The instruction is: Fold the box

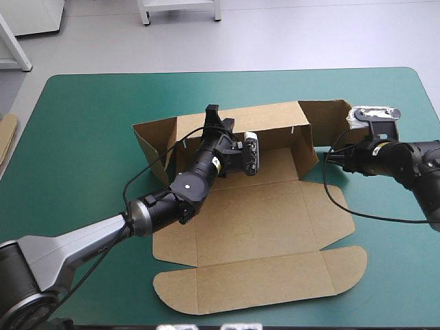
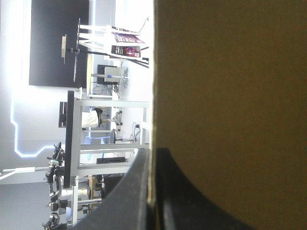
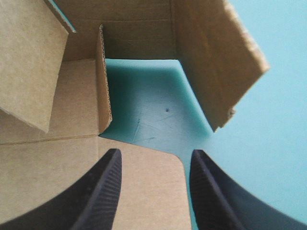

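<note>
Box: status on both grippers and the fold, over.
Left gripper shut on box, rear wall. Right gripper open, at box's right end. Rear wall up, front panels flat. Nothing seen in the way.

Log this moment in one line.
box: back wall up, front panels flat | left claw: shut on back wall | right claw: open, at box's right end

Left arm (image 1: 75, 244): silver-grey tapered forearm, then black cylindrical joints, small yellow mark near wrist.
Right arm (image 1: 419, 165): black, thick rounded segments, small yellow-and-white label at wrist.
Right gripper (image 3: 154, 158): two broad black fingers (image 3: 98, 196), curved like fins, inner faces finely ribbed.
Left gripper (image 2: 154, 153): same black fins, rounded tips.
</note>
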Controlling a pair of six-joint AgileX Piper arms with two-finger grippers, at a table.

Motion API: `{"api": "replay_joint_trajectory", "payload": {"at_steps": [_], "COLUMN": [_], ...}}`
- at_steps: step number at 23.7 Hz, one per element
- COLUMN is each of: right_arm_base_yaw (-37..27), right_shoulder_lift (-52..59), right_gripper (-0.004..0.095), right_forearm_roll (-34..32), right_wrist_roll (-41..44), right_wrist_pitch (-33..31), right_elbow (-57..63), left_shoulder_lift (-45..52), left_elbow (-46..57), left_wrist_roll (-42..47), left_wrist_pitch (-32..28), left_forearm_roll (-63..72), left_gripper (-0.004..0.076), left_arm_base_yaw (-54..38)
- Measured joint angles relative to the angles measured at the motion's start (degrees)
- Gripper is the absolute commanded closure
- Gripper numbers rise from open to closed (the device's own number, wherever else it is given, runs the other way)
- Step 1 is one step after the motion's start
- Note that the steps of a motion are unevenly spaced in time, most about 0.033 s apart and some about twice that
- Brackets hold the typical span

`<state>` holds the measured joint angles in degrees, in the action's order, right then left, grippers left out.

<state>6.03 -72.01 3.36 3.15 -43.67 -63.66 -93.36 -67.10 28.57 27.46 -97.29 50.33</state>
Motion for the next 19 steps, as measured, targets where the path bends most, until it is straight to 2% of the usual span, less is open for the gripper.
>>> {"api": "replay_joint_trajectory", "payload": {"at_steps": [4,11,15,19], "right_arm_base_yaw": [-2.4,-2.4,-2.4,-2.5], "right_shoulder_lift": [-0.8,-2.1,-4.2,-13.6], "right_gripper": [0.049,0.049,0.049,0.049], "right_forearm_roll": [8.3,13.0,12.0,9.9], "right_wrist_roll": [-7.3,-12.6,-12.8,-12.8], "right_wrist_pitch": [-0.3,-1.6,-3.2,-8.4], "right_elbow": [-0.1,-2.8,-13.0,-30.6], "left_shoulder_lift": [-0.3,-4.2,-4.5,-4.5], "left_elbow": [0.0,-0.4,-0.6,-0.6], "left_wrist_roll": [2.3,2.6,2.6,2.6], "left_wrist_pitch": [0.1,2.5,3.1,3.0], "left_forearm_roll": [-0.3,-3.3,-3.6,-3.6], "left_gripper": [0.0732,0.0732,0.0732,0.0732], "left_arm_base_yaw": [0.0,0.0,0.0,0.1]}}
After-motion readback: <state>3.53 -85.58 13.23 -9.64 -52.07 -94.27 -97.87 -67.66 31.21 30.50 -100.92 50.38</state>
